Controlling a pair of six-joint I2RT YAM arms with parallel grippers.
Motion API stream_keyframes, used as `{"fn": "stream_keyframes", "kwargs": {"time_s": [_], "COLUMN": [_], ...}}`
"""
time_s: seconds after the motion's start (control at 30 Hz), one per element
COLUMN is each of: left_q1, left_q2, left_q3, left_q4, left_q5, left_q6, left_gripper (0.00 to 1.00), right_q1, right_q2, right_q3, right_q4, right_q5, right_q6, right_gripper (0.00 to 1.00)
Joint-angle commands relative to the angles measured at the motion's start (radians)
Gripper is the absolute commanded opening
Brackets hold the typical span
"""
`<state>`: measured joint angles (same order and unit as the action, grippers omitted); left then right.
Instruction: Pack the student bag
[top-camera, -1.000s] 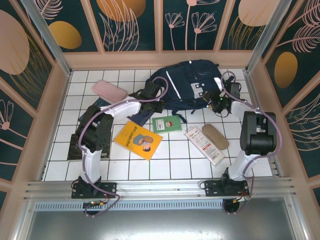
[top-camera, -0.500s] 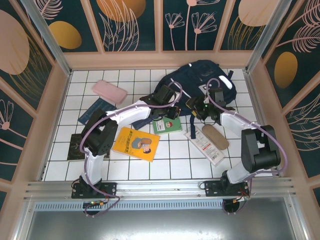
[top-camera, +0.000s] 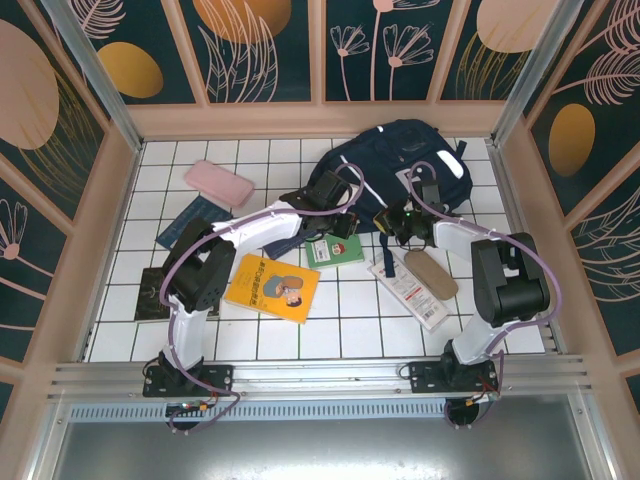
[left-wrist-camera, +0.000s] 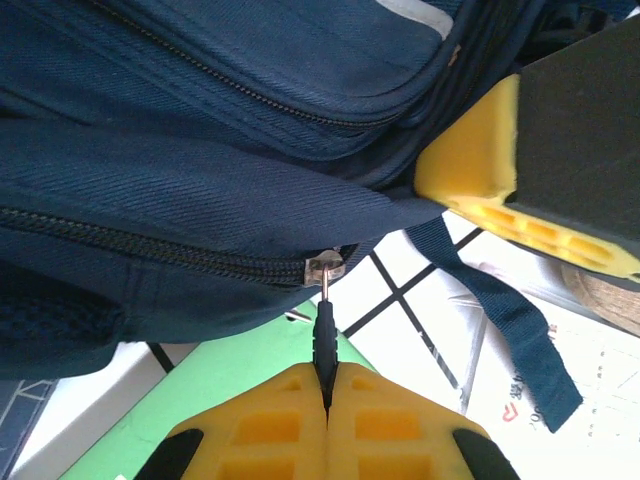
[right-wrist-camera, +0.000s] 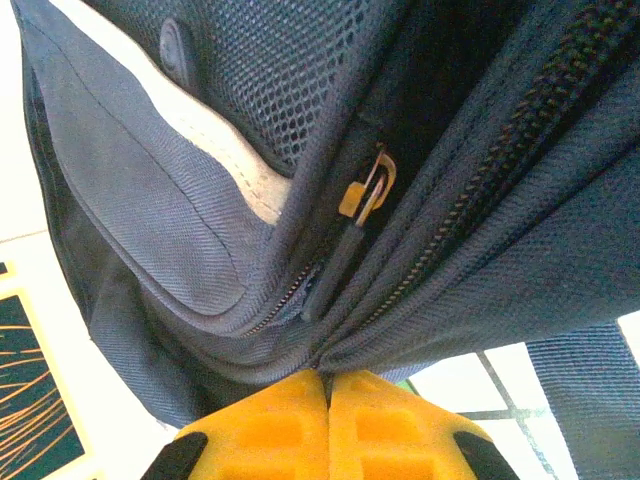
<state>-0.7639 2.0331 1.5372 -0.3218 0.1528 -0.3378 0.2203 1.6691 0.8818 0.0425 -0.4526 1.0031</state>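
Observation:
The student bag (top-camera: 400, 160), dark navy with a white stripe, lies at the back right of the table. My left gripper (top-camera: 346, 224) is at its near edge; in the left wrist view my left gripper (left-wrist-camera: 327, 378) is shut on the black zip pull (left-wrist-camera: 325, 340) that hangs from the metal slider (left-wrist-camera: 324, 268). My right gripper (top-camera: 388, 221) is just to the right of it. In the right wrist view my right gripper (right-wrist-camera: 328, 378) is shut on a fold of bag fabric (right-wrist-camera: 400, 320) beside a zip. A yellowish zip pull (right-wrist-camera: 366, 192) shows above.
A green book (top-camera: 335, 250) lies just under the bag's near edge. Also on the tiles are a yellow book (top-camera: 272, 287), a brown case (top-camera: 430, 272) beside a white packet (top-camera: 408, 292), a pink case (top-camera: 218, 183) and dark books (top-camera: 188, 222) at the left.
Both grippers came together at the bag's near edge and the bag shifted right. The right gripper, open before, has closed on the bag fabric.

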Motion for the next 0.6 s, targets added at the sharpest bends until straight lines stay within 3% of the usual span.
{"fn": "stream_keyframes", "kwargs": {"time_s": [0.0, 0.33, 0.57], "left_q1": [-0.008, 0.105, 0.191], "left_q2": [-0.038, -0.059, -0.005], "left_q3": [-0.007, -0.058, 0.025], "left_q4": [-0.061, -0.088, -0.106], "left_q5": [-0.117, -0.262, -0.313], "left_q6": [0.037, 0.077, 0.119], "left_gripper": [0.00, 0.00, 0.00], "right_q1": [-0.041, -0.130, -0.181], "right_q2": [-0.017, -0.068, -0.086], "right_q3": [0.006, -0.027, -0.014], "right_q4": [0.012, -0.015, -0.042], "right_q5": [0.083, 0.088, 0.084], "right_q6": [-0.015, -0.068, -0.108], "right_gripper": [0.00, 0.00, 0.00]}}
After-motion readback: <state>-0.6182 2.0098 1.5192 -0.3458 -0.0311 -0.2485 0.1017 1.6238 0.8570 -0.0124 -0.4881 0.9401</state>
